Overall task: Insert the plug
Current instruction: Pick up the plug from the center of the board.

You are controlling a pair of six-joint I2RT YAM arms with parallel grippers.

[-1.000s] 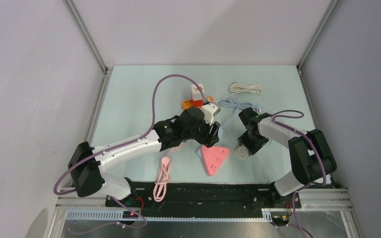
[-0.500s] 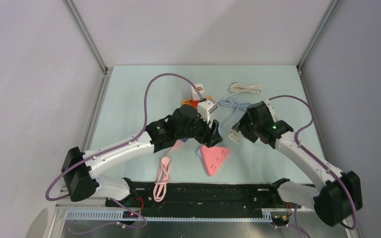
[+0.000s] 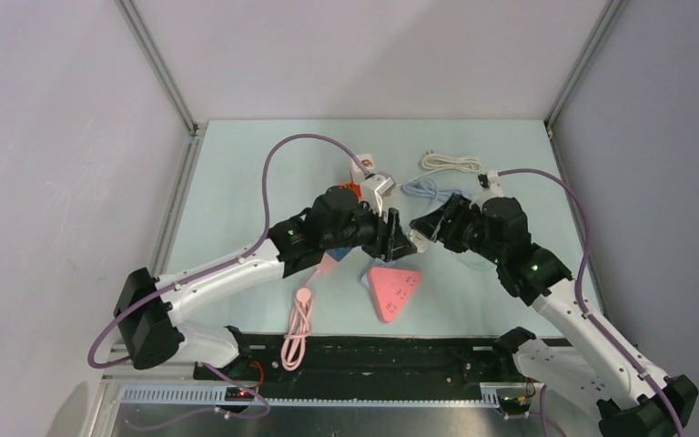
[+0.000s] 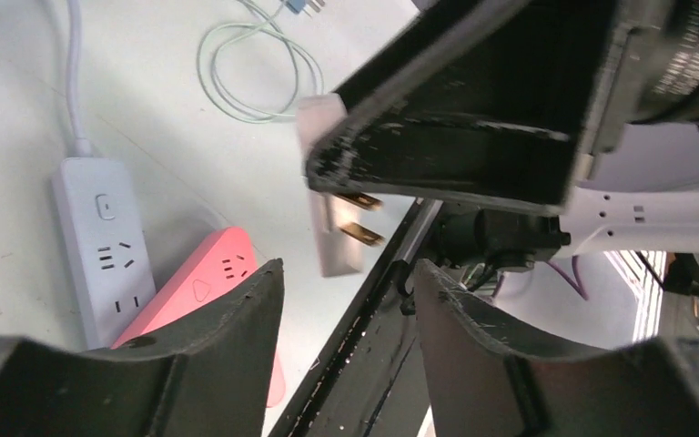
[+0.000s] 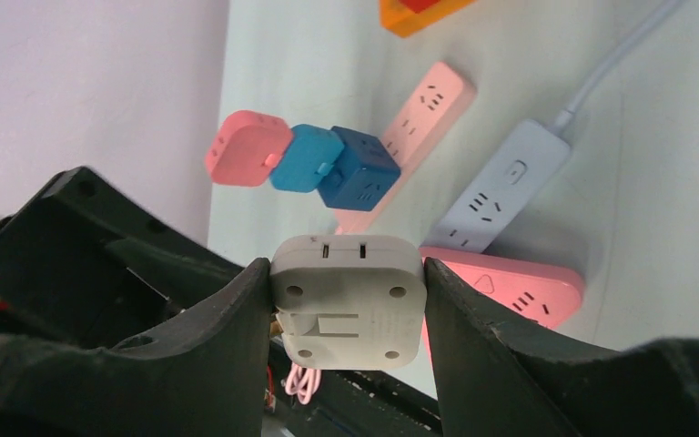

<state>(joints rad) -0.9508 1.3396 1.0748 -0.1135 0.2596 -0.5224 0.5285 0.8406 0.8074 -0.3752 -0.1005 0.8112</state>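
Note:
My right gripper (image 5: 346, 269) is shut on a white square plug adaptor (image 5: 348, 305), held in the air by its two sides. In the left wrist view the adaptor (image 4: 335, 238) shows two brass prongs, with the right gripper's black finger (image 4: 446, 118) above it. My left gripper (image 4: 346, 273) is open and empty, just in front of the adaptor. In the top view the two grippers, left (image 3: 399, 240) and right (image 3: 423, 233), meet nearly tip to tip above a pink triangular power strip (image 3: 393, 289). A grey-white power strip (image 4: 109, 250) lies beside the pink one (image 4: 202, 284).
A long pink strip (image 5: 411, 123) and a chain of pink, blue and dark blue cube sockets (image 5: 300, 159) lie under the left arm. An orange block (image 3: 349, 189), a white coiled cable (image 3: 450, 162) and a light blue cable (image 3: 428, 189) lie behind. A pink cable (image 3: 300, 320) lies in front.
My right arm has swung from the front right to the middle, lifting the white adaptor off the table toward the left gripper. The left gripper has shifted slightly right.

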